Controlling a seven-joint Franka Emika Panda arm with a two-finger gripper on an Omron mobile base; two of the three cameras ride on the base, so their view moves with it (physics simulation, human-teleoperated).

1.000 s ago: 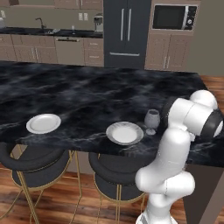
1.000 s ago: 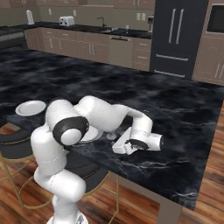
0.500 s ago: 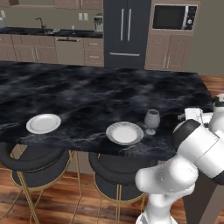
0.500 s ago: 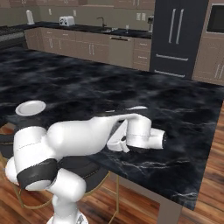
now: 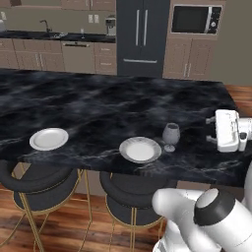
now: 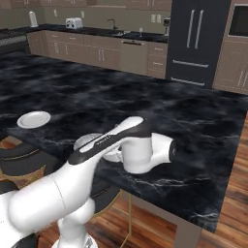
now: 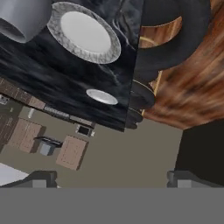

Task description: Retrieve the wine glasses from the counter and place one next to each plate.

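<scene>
Gripper (image 5: 214,130) hangs over the island's near right corner, jaws spread wide, nothing between them. Hand view is rolled; it shows the island top, plates and glass as well as floor and far cabinets.

One wine glass (image 5: 171,136) stands upright on the island (image 5: 98,98), just right of the nearer plate (image 5: 140,149), close to the near edge, not touching it. That place setting looks served. Glass: small, clear-grey, rounded bowl, thin stem, flat round foot.

Second plate (image 5: 48,139) lies along the near edge, well left, no glass beside it. Stools (image 5: 34,179) are tucked below the edge.

Judgement: one glass left to fetch from the back counter (image 5: 44,37) by the sink; I cannot make out a glass there.

For the fetch: clear the arm away from the standing glass, approach the next one level, close on the bowl or upper stem, keep it upright, set it beside the left plate.
</scene>
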